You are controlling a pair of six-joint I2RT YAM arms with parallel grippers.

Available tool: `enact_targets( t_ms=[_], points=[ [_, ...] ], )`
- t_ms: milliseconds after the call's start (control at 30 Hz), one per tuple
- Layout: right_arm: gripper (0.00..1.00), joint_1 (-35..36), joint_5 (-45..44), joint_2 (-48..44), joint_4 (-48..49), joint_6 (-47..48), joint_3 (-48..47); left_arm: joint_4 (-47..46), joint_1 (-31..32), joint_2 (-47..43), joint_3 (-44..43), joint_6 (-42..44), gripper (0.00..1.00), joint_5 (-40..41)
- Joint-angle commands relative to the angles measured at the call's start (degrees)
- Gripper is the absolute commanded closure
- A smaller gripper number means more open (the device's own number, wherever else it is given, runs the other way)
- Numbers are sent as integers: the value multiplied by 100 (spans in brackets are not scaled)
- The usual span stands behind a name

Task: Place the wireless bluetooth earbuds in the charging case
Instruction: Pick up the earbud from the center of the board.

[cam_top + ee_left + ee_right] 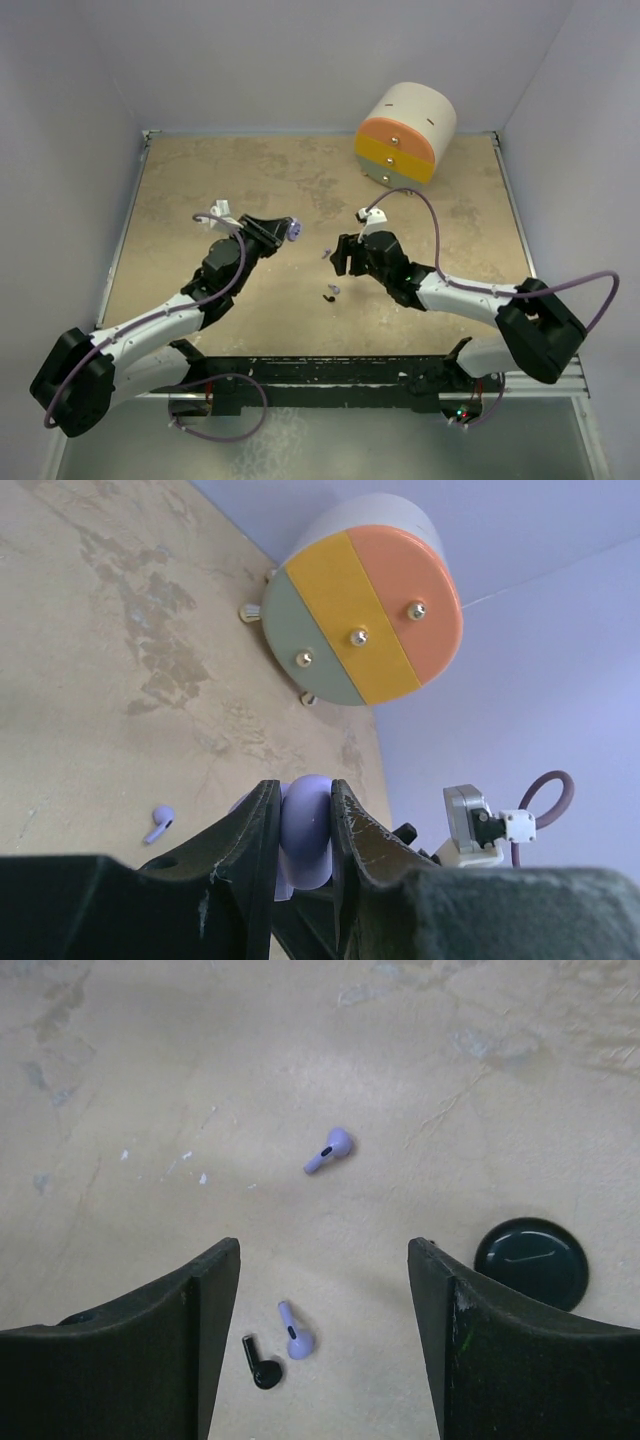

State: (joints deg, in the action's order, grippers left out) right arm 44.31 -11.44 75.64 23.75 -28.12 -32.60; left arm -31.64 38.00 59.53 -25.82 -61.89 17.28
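My left gripper (303,798) is shut on a rounded lavender charging case (306,825) and holds it above the table; from above, that gripper (290,232) is left of centre. My right gripper (323,1260) hangs open over the table, jaws wide apart and gripping nothing. Below its gap lie a lavender earbud (297,1332) and a black earbud (261,1365), side by side and close together. A second lavender earbud (330,1150) lies further out. In the top view the right gripper (344,262) is just above the pair of earbuds (330,293).
A round black puck-shaped case (531,1262) lies beside my right finger. A cylindrical drawer unit (405,132) with green, yellow and orange fronts stands at the back right of the beige table (200,200). Pale walls surround the table.
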Motion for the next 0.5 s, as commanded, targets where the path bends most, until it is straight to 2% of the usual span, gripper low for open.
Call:
enact_targets(
  t_ms=[0, 233, 467],
  points=[
    [30, 127, -200, 444, -377, -448, -604, -363, -21, -240, 291, -472, 100, 360],
    [34, 139, -198, 1003, -487, -612, -975, -223, -21, -523, 451, -522, 100, 373],
    [36, 376, -235, 1019, -822, -638, -921, -80, -25, -721, 573, -544, 100, 399]
  ],
)
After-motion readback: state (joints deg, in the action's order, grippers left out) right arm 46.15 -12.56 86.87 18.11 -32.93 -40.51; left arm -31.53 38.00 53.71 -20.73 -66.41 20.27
